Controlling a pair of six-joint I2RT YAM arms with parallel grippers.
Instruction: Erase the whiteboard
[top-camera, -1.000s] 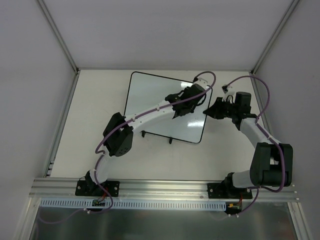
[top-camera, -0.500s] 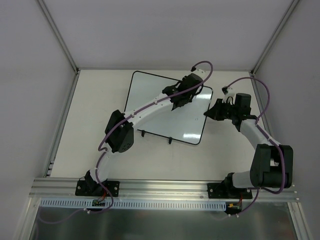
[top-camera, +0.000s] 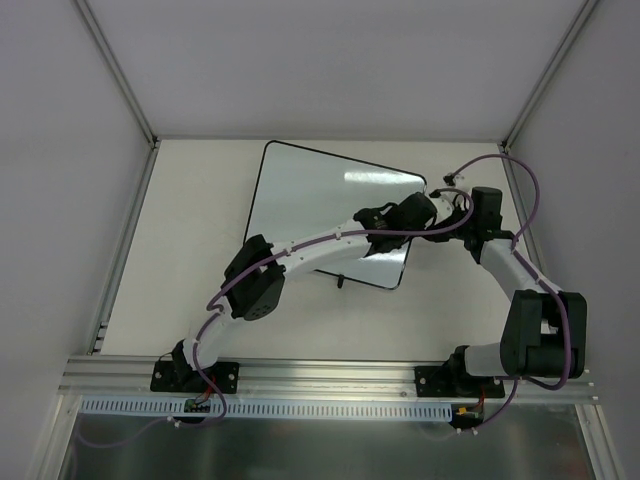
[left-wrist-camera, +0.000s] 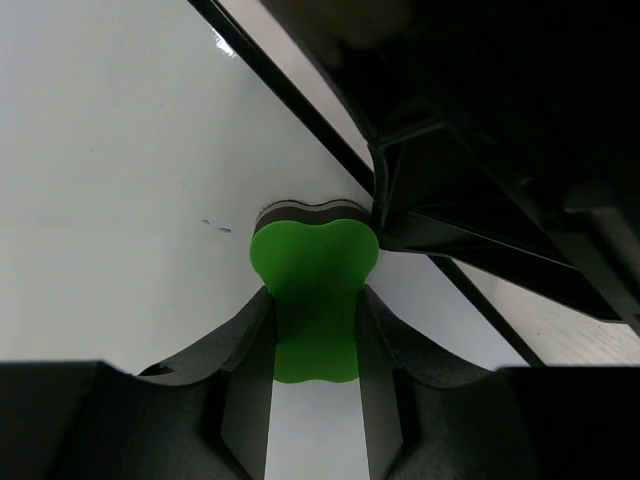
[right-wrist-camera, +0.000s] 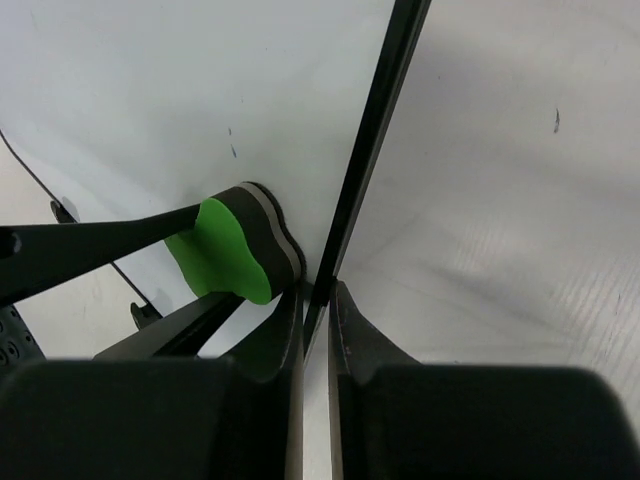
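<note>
- The board (top-camera: 300, 200) sits centre of the top view, raised off the table (top-camera: 190, 250) and skewed, its right edge up against both grippers.
- Surface check: nearly all clean white, with a bright glare streak near the upper right corner and no handwriting to read from above.
- Close up, it's not quite spotless: the left wrist view picks out a couple of tiny blue specks (left-wrist-camera: 210, 225) just left of the eraser, and a white glint of light near the rim at the top of that frame.
- The right wrist view adds faint dark ticks (right-wrist-camera: 232, 145) above the eraser.
- My call: the job is mostly done, and only these stray specks near the right edge are left to wipe.
- The thin black rim (right-wrist-camera: 385, 120) runs diagonally through both wrist views; two small feet (top-camera: 340, 282) poke out at the lower edge.
- The eraser (left-wrist-camera: 313, 255), green with a grey pad, is pressed onto the board right beside that rim.
- The left gripper (left-wrist-camera: 313, 300) has its fingers clamped on the eraser's green waist.
- The right gripper (right-wrist-camera: 317, 300) is nipped together on the board's rim, apparently bracing it.
</note>
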